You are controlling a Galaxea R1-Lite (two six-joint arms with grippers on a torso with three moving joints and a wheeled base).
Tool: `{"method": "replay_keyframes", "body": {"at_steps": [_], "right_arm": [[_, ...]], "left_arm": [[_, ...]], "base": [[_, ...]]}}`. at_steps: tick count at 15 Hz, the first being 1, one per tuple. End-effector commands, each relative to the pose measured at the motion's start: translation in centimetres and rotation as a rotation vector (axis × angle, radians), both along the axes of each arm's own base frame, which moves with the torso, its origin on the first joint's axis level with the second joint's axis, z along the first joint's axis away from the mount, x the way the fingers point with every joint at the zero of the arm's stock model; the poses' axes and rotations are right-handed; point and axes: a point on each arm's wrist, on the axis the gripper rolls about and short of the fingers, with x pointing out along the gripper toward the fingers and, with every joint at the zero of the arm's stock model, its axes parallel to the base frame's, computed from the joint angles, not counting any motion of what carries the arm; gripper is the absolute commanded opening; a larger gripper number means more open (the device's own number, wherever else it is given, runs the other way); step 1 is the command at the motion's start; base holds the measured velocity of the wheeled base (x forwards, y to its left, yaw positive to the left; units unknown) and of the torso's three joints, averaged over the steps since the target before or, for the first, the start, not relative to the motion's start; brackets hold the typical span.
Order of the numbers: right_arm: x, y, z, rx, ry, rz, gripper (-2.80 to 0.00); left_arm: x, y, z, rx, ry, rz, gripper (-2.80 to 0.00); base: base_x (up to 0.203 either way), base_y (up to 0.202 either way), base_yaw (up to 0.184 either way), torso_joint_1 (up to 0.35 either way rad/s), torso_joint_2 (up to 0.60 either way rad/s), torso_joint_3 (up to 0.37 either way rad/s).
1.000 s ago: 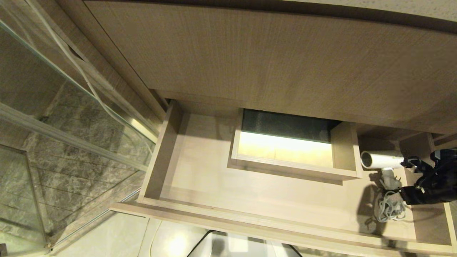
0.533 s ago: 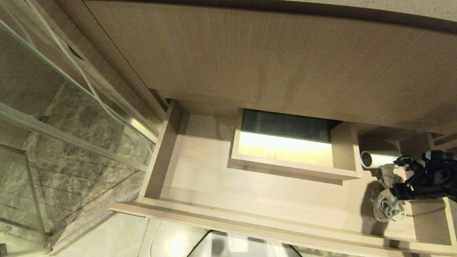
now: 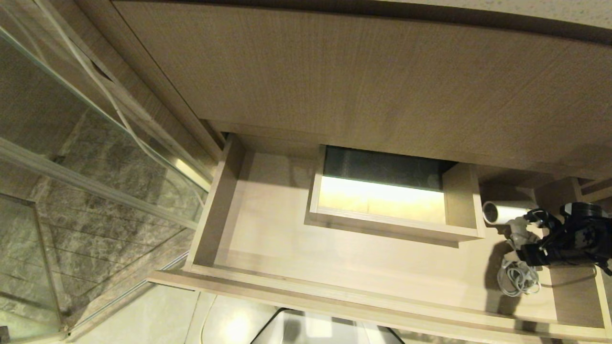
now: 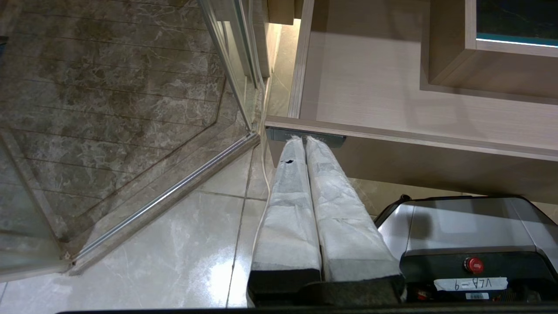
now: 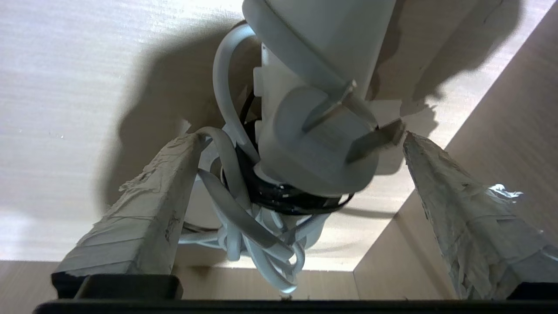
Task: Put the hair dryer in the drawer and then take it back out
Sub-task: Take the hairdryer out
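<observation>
Hair dryer (image 3: pixel 508 213) in drawer (image 3: pixel 267 282) — right gripper (image 3: pixel 526 234) jaws spread wide.

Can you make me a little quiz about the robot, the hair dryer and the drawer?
1. True or false: the hair dryer lies inside the open drawer.
2. Where in the drawer is it? A) the robot's left end B) the middle cut-out C) the robot's right end
3. Fill in: the right tool has its fingers spread on either side of the dryer's white ____.

Key: 1 true. 2 C. 3 plug, with the bundled cord beside it. The left tool is shut, parked outside by the drawer front.
</observation>
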Motion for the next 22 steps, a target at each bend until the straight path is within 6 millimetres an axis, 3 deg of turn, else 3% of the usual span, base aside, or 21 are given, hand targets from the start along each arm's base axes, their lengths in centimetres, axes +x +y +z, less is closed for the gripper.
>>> {"method": "replay_keyframes", "body": {"at_steps": [1, 2, 6, 10, 17, 22], "right_arm": [[0.1, -0.1, -0.3, -0.007, -0.010, 0.003, 0.00], [0.1, -0.1, -0.2, -0.011, -0.018, 0.002, -2.80], [-0.2, 0.3, 1.5, -0.035, -0.033, 0.019, -2.80], [-1.4, 1.3, 5.1, -0.060, -0.075, 0.024, -2.80], [-5.5, 3.6, 11.9, -0.117, -0.172, 0.022, -2.80], [-8.7, 5.1, 14.6, -0.140, -0.207, 0.012, -2.80]], "left_arm": [[0.0, 0.0, 0.0, 0.000, 0.000, 0.000, -2.80], [0.0, 0.0, 0.0, 0.000, 0.002, 0.000, -2.80], [0.0, 0.0, 0.0, 0.000, 0.002, 0.000, -2.80], [0.0, 0.0, 0.0, 0.000, 0.001, 0.000, -2.80], [0.0, 0.0, 0.0, 0.000, 0.002, 0.000, -2.80], [0.0, 0.0, 0.0, 0.000, 0.002, 0.000, -2.80]], "base": [[0.000, 0.000, 0.000, 0.000, 0.00, 0.000], [0.000, 0.000, 0.000, 0.000, 0.00, 0.000], [0.000, 0.000, 0.000, 0.000, 0.00, 0.000], [0.000, 0.000, 0.000, 0.000, 0.00, 0.000], [0.000, 0.000, 0.000, 0.000, 0.00, 0.000], [0.000, 0.000, 0.000, 0.000, 0.00, 0.000]]}}
